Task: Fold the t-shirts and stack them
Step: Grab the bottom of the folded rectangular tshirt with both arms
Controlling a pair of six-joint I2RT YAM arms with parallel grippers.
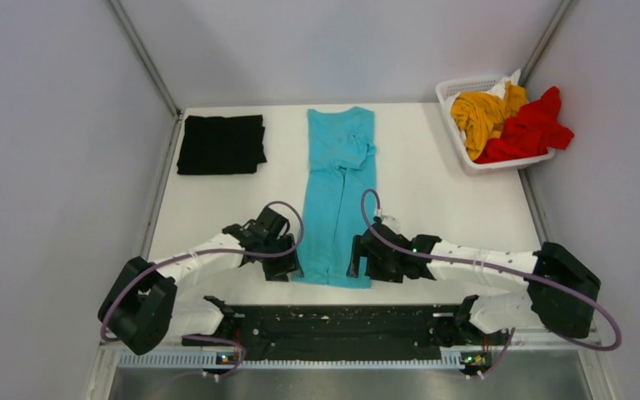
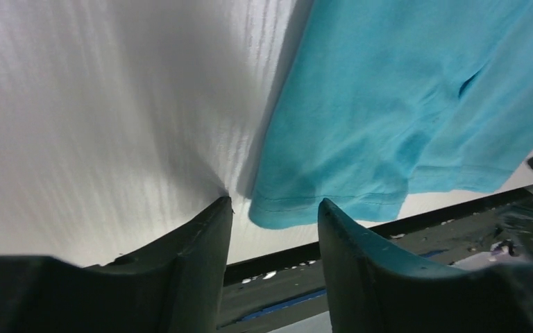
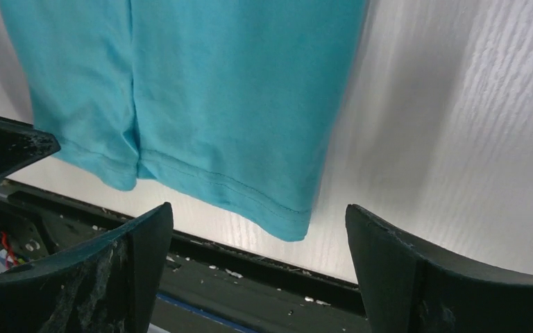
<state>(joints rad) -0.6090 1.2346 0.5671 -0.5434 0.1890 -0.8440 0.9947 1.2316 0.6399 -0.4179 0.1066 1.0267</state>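
Note:
The turquoise t-shirt [image 1: 339, 192] lies lengthwise down the table's middle, folded narrow, collar at the far end and hem near me. My left gripper [image 1: 290, 268] is open at the hem's left corner [image 2: 277, 211], which lies between its fingers. My right gripper [image 1: 354, 260] is open wide at the hem's right corner [image 3: 288, 222]. The black t-shirt [image 1: 221, 144] lies folded at the far left. The mustard yellow t-shirt [image 1: 485, 112] and the red t-shirt [image 1: 529, 129] are bunched in the basket.
A white plastic lattice basket [image 1: 458, 87] stands at the far right corner. The black mounting rail [image 1: 333, 325] runs along the near edge, just in front of the hem. White walls enclose the table on three sides.

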